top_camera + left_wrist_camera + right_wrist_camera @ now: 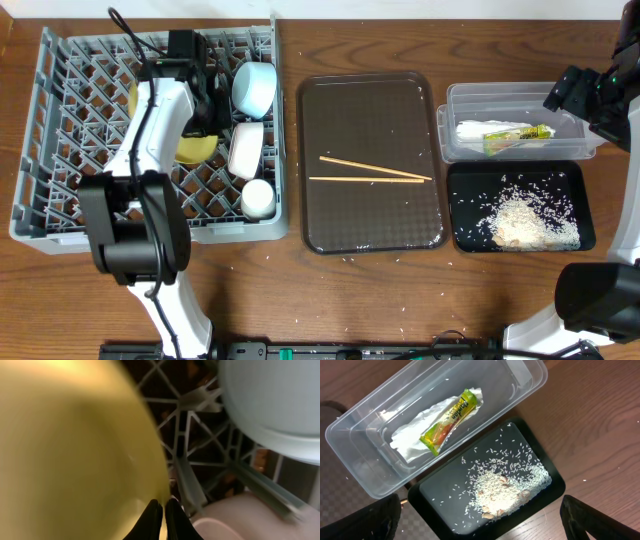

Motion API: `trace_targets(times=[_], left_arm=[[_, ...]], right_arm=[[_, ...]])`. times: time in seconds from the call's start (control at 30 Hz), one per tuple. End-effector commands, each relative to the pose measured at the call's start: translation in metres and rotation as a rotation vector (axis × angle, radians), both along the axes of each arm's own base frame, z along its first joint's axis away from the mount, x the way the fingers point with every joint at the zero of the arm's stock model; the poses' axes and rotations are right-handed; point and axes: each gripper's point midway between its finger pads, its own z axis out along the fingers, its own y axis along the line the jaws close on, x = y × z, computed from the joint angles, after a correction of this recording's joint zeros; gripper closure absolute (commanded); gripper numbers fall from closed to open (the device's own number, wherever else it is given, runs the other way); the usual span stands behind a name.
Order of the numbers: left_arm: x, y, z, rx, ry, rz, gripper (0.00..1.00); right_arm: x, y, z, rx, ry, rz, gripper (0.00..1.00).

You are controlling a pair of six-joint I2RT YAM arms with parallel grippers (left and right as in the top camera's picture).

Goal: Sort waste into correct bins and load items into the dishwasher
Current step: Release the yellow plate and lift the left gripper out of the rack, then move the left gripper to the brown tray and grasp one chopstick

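Looks like a robotics lab staging kitchen cleanup: wooden tabletop (300, 300) bearing dish rack (60, 120), serving tray (370, 215), clear tub (470, 100) and black tray (462, 190), with left arm (150, 150) and right arm (600, 95) alongside.

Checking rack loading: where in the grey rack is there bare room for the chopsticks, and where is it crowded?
In the dish rack, the left side along its left wall is bare pegs. The right side is crowded: yellow plate, light blue bowl, white bowl and white cup, with the left arm above.
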Motion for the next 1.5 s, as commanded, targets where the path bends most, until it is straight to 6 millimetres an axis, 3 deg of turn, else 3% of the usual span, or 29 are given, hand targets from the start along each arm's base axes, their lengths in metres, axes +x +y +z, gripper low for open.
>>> trace_targets(times=[0.0,0.2,0.33,0.4,0.6,0.73,0.8,0.9,1.07,1.13,1.23,1.33,1.47], left_arm=[[-0.004,0.003,-0.019,0.01,0.052,0.005,0.92],[-0.005,0.001,-0.018,0.009,0.051,0.007,0.92],[-0.004,0.001,-0.007,0.007,0.03,0.006,0.92],[-0.003,-0.001,0.004,-0.004,0.009,0.003,0.91],[0.003,-0.012,0.062,-0.058,-0.135,-0.015,0.67],[0.0,-0.02,0.098,-0.065,-0.221,-0.039,0.62],[-0.002,-0.032,0.111,-0.089,-0.252,-0.067,0.61],[-0.007,-0.07,0.122,-0.172,-0.271,-0.15,0.61],[-0.015,-0.135,0.11,-0.229,-0.232,-0.228,0.61],[-0.02,-0.16,0.096,-0.227,-0.191,-0.167,0.61],[-0.023,-0.181,0.079,-0.209,-0.158,-0.101,0.62],[-0.024,-0.201,0.065,-0.204,-0.144,-0.035,0.73],[-0.025,-0.238,0.04,-0.259,-0.115,0.105,0.73]], right_arm=[[0.0,-0.001,-0.001,0.0,0.001,-0.017,0.01],[0.0,-0.001,-0.001,0.0,0.001,-0.017,0.01],[0.0,-0.001,-0.001,0.0,0.001,-0.017,0.01],[0.0,-0.001,-0.001,0.0,0.001,-0.017,0.01],[0.0,-0.001,-0.001,0.0,0.001,-0.017,0.01],[0.0,-0.001,-0.001,0.0,0.001,-0.017,0.01],[0.0,-0.001,-0.001,0.0,0.001,-0.017,0.01],[0.0,-0.001,-0.001,0.0,0.001,-0.017,0.01],[0.0,-0.001,-0.001,0.0,0.001,-0.017,0.01],[0.0,-0.001,-0.001,0.0,0.001,-0.017,0.01],[0.0,-0.001,-0.001,0.0,0.001,-0.017,0.01],[0.0,-0.001,-0.001,0.0,0.001,-0.017,0.01],[0.0,-0.001,-0.001,0.0,0.001,-0.017,0.01]])
